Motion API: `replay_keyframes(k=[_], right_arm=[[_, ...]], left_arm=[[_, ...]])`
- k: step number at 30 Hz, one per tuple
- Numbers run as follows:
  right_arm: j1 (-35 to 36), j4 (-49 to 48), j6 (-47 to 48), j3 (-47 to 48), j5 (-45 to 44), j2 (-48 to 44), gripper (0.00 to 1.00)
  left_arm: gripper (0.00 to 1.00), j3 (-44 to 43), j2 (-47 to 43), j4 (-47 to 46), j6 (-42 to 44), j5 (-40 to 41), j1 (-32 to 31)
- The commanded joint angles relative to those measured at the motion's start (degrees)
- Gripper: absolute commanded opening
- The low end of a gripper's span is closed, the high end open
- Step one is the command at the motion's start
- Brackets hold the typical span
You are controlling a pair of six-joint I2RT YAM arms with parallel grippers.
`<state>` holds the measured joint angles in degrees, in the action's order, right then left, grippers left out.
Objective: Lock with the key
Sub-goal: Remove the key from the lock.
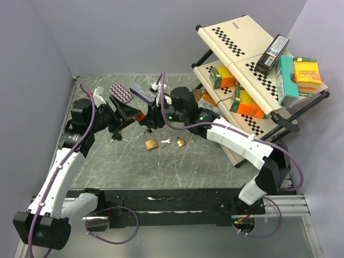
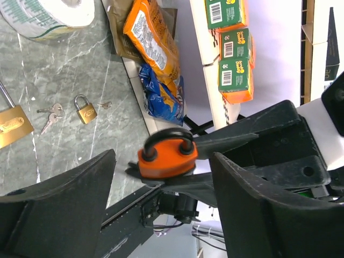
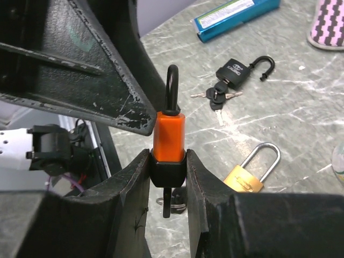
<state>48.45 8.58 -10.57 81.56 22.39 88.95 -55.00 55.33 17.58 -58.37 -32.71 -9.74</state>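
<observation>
My right jaws are clenched on the base of the orange padlock (image 3: 169, 137), shackle pointing away from them, up off the tabletop (image 1: 161, 172). What looks like a key (image 3: 166, 207) pokes out underneath. My left jaws stand wide, released, the padlock just ahead of their gap. A brass padlock (image 1: 151, 144) lies below.

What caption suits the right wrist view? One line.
Right hand grips the orange padlock upright; a black padlock with keys and a brass padlock lie on the table.
</observation>
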Motion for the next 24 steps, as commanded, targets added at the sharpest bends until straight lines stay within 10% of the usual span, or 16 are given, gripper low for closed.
replay_keyframes(k=[1, 8, 24], right_arm=[[1.30, -3.21, 0.37, 4.75, -3.67, 0.26, 0.00], [2.18, -3.57, -0.15, 5.89, -4.11, 1.40, 0.00], [2.97, -3.48, 0.11, 4.66, -1.57, 1.67, 0.07]], left_arm=[[0.75, -0.37, -1.54, 0.08, -1.75, 0.72, -0.63], [0.70, 0.95, -1.28, -0.27, -2.54, 0.89, -1.33], [0.01, -0.01, -0.40, -0.45, -1.92, 1.77, -1.78]])
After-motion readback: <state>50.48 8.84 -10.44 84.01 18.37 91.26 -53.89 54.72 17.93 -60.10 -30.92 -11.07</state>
